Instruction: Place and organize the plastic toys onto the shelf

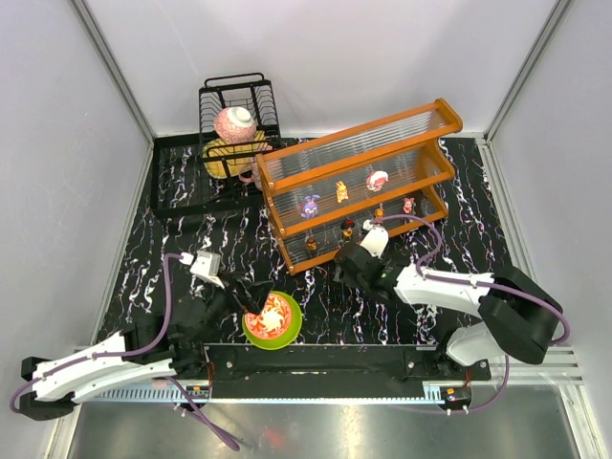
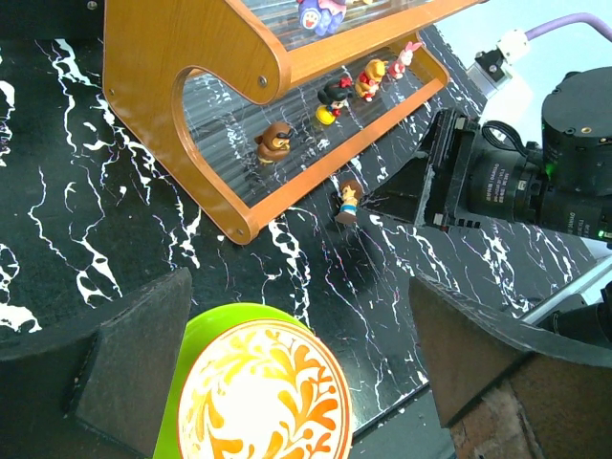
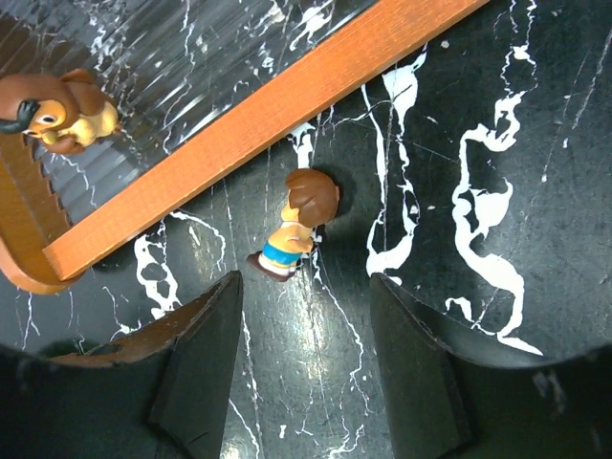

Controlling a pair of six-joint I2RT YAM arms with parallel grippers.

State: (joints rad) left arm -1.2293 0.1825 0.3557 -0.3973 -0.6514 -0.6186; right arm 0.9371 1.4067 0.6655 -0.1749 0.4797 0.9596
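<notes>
brown-haired toy [image 3: 296, 225] in orange top & blue shorts is the one in hand. it sits on the black marbled desk [image 3: 497, 143], just in front of the front rail of the shelf [image 2: 182, 57], near it but apart afaict, & lies on its side. your right claw [image 3: 306, 287] hangs over it w/ jaws apart & nothing between them. the toy is just ahead of the fingertips, not yet inside the gap. i'd call this the approach to a pick, w/ most of the job done: a brown toy [image 3: 57, 115] & several others are already lined up on the shelf. left claw [image 2: 298, 296] is spread wide & empty above the green-rimmed bowl [image 2: 206, 335], so not part of this step. next move, imo: ease the right claw fwd & down so the fingers bracket the toy's body, not just the big head, then pinch. mind the rail, since the finger on that side has little room & could catch the orange edge. the toy is small & prob light, so centre it first or it may roll or skid when one finger lands early. then lift clear of the rail & set it on the lower tier near the brown one, where there looks to be room.
</notes>
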